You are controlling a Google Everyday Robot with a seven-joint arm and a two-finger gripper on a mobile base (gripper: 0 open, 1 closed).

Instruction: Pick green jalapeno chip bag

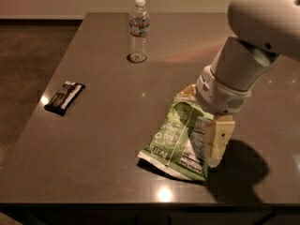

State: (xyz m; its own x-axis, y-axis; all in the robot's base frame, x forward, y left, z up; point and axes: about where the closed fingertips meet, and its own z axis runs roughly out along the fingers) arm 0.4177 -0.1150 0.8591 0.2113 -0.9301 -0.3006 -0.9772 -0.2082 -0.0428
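Observation:
The green jalapeno chip bag [174, 137] lies flat on the dark table [103, 144] near its front edge, right of centre, with its white nutrition panel on the right side. My gripper [202, 118] hangs from the white arm that comes in from the upper right and is low over the bag's right edge. It is open. One cream finger [218, 142] stands beside the bag's right edge and the other fingertip [188, 91] shows at the bag's far corner. The arm hides the bag's upper right part.
A clear water bottle [139, 30] stands upright at the back of the table. A small flat black wrapped bar [64, 97] lies near the left edge. The table's front edge runs just below the bag.

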